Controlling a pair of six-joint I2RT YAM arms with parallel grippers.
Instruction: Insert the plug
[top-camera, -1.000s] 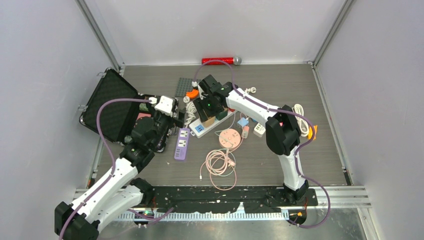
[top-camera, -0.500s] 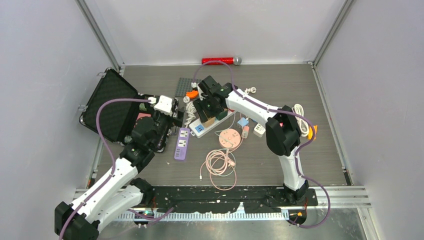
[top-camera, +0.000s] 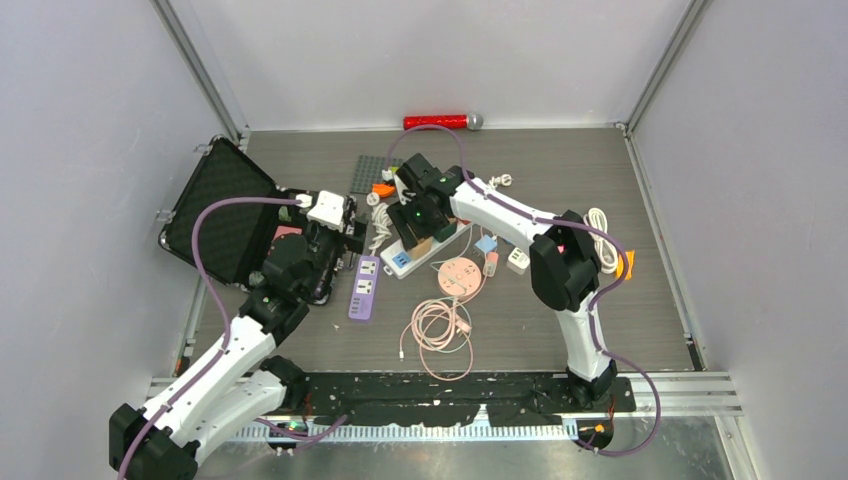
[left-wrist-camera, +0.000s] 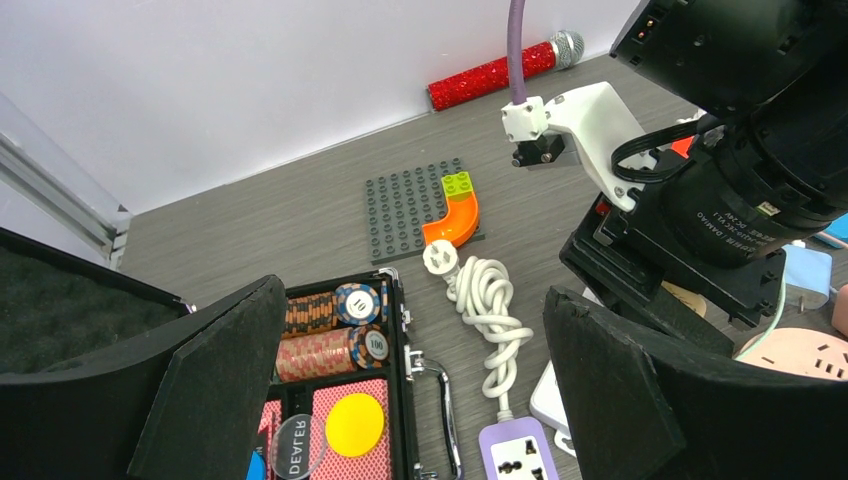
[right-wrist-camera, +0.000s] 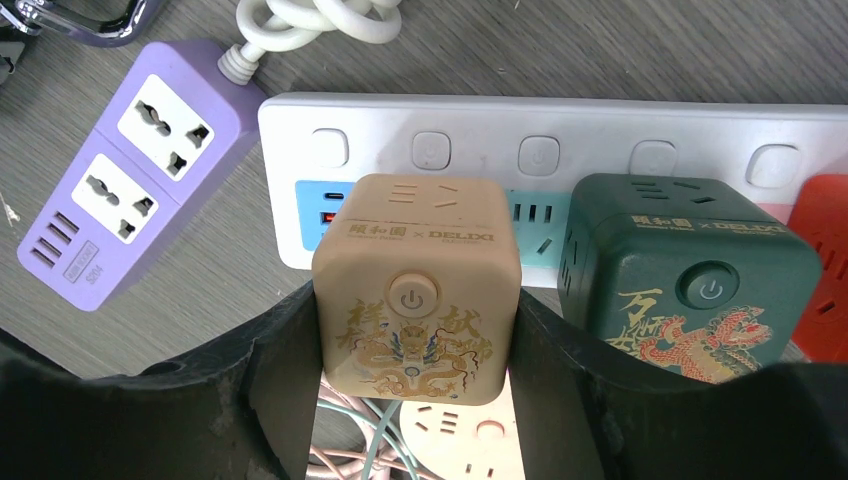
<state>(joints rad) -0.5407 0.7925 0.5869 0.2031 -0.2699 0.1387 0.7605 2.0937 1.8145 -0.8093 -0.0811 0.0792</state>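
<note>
The plug is a tan cube adapter with a gold dragon print, and my right gripper is shut on its two sides. It is pressed against the blue section of the white power strip, next to a dark green cube that sits on the strip. Whether its pins are fully seated is hidden. From above, the right gripper hangs over the strip. My left gripper stands open and empty over the edge of the poker chip case.
A purple power strip with a knotted white cord lies left of the white one. A pink round socket and a pink cable coil lie nearer. A grey stud plate and a red microphone lie at the back.
My right gripper has shifted slightly over the white strip with the plug in it. The left arm has not moved.
</note>
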